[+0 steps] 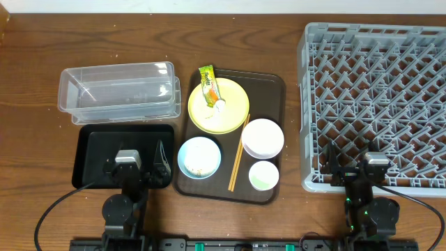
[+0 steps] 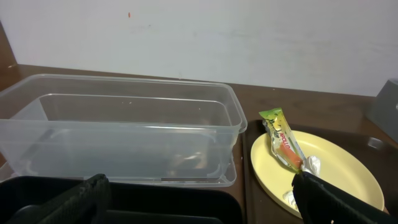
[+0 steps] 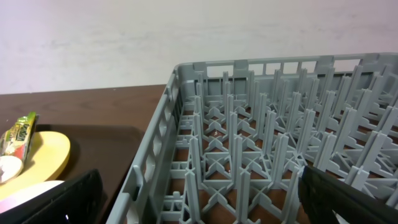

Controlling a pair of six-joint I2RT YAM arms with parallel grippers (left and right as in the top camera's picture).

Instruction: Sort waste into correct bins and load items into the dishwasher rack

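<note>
Yellow plate [image 1: 233,111], carrying the snack wrapper [image 1: 208,85], sits on the brown tray [image 1: 273,87] between clear tub [image 1: 70,94] and grey rack [image 1: 306,104], seemingly so the left gripper [image 2: 202,205] and right gripper [image 3: 202,205], both spread empty, can reach.

Table [image 1: 42,42]: tub [image 1: 117,93], blk tray [image 1: 94,150], brn tray [image 1: 270,87], rack [image 1: 376,90]

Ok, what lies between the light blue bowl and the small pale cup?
The wooden chopsticks, lying on the brown tray between light blue bowl and cup; the overhead view shows it.
</note>
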